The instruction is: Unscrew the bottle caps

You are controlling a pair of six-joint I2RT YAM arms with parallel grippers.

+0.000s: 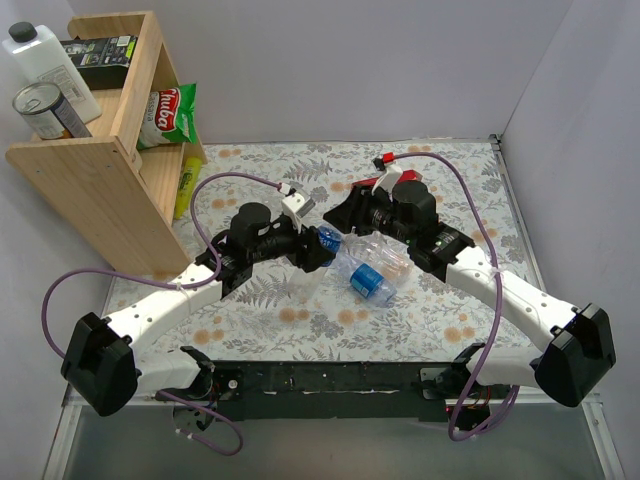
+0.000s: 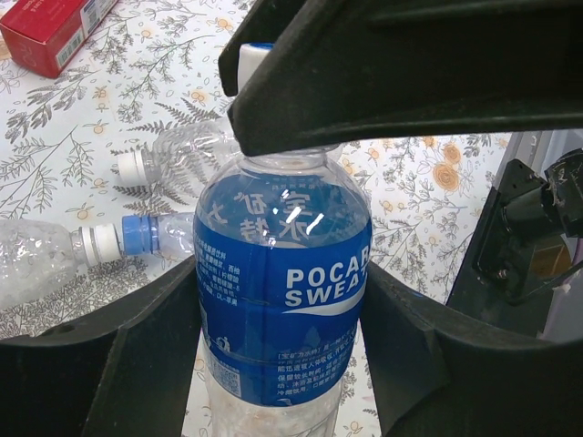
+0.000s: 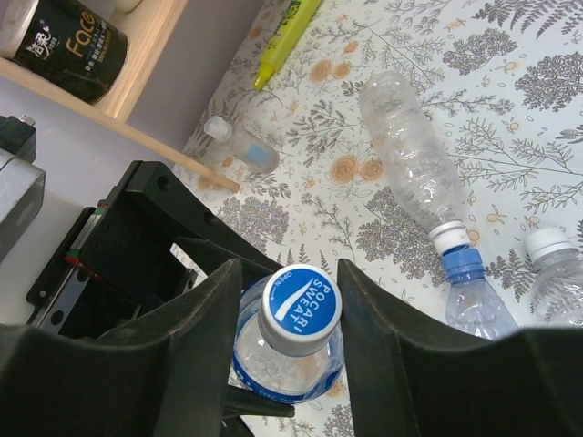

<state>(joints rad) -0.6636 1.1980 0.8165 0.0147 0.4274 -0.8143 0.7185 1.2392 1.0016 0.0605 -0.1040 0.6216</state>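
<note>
Left gripper [image 2: 282, 269]: black fingers pressed against both sides of a clear plastic bottle with a blue Pocari Sweat label [image 2: 278, 300], clamping its body at the label.
Right gripper [image 3: 293, 289]: black fingers closed on either side of the held bottle's round screw cap with a white rim and blue printed top [image 3: 301, 309].
Held cap: seated on the bottle's neck, above the middle of the table, where the two grippers meet.
Loose bottles: a crumpled clear bottle [image 3: 405, 146] lies on its side on the floral tablecloth [image 1: 440, 200], wearing a plain white cap [image 3: 451, 237]. Just beside its neck is a second clear bottle with a blue cap [image 3: 465, 264]. A third bottle's white cap [image 3: 549, 242] is near them.
Small bottle: a tiny clear bottle with a whitish top [image 3: 241, 146] lies near the foot of the light wooden shelf [image 1: 100, 170].
Shelf contents: a black printed can [image 3: 68, 45] and a big white jug [image 1: 45, 60].
Red box: a long red cardboard box [image 2: 50, 32] lies flat on the cloth, apart from the bottles.
</note>
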